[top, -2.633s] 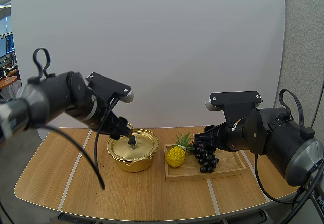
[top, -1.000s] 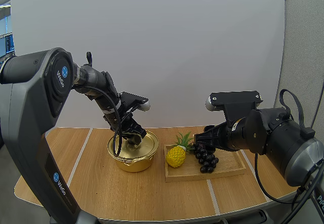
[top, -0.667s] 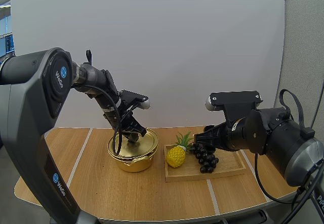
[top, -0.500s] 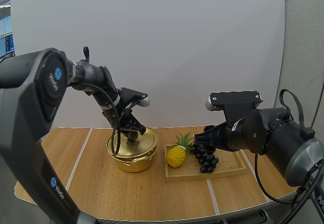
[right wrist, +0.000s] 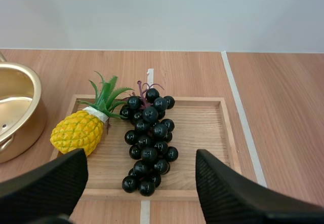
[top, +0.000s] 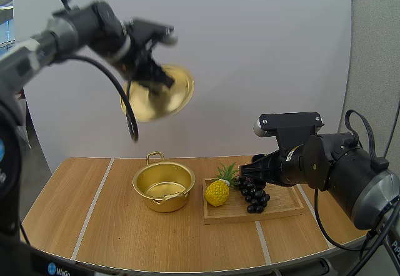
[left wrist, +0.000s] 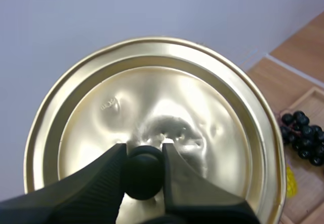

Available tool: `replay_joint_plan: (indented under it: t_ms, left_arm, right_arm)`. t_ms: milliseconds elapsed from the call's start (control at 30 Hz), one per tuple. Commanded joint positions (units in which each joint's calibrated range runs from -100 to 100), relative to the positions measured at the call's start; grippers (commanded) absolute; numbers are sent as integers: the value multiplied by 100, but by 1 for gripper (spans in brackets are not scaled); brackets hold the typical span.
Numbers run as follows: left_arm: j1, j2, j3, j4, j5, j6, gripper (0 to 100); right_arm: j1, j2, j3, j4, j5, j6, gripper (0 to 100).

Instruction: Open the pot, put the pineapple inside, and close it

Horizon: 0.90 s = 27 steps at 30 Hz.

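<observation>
L end effector (left wrist: 144, 153) is clamped on the round gold metal lid (top: 159, 95) by its knob, high up. R end effector (right wrist: 142, 158), fingers apart, hangs over the wooden tray (right wrist: 202, 127) w/ the small yellow pineapple (right wrist: 78, 131). It should pinch the body, not the leaves.

bright, even light throughout. white glare is thrown off the middle of the lid (left wrist: 197, 102). soft shadows are cast under the pot (top: 164, 202) and the tray (top: 284, 205). the table (top: 62, 213) edge is bowed by the lens.

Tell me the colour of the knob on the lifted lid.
The knob is black, the lid gold; clearest in the left wrist view.
</observation>
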Motion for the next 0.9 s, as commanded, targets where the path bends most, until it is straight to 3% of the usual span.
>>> replay_joint_plan:
  t_ms: [0, 233, 367, 500, 867]
  left_arm:
    - [-20, -214, -676, 109, -12, -277, 0]
    - [-20, -270, -2108, 561, -12, -689, 0]
    - [-20, -270, -2550, 561, -28, -689, 0]
    - [-20, -270, -2645, 561, -28, -689, 0]
    - [-20, -270, -2645, 561, -28, -689, 0]
  right_arm:
    - [-23, -14, -64, -9, -104, -44, 100]
    - [-23, -14, -64, 15, -104, -42, 100]
    - [-23, -14, -64, 418, -68, 0, 100]
    - [-23, -14, -64, 687, -98, -41, 100]
    - [-23, -14, -378, 676, 111, -423, 100]
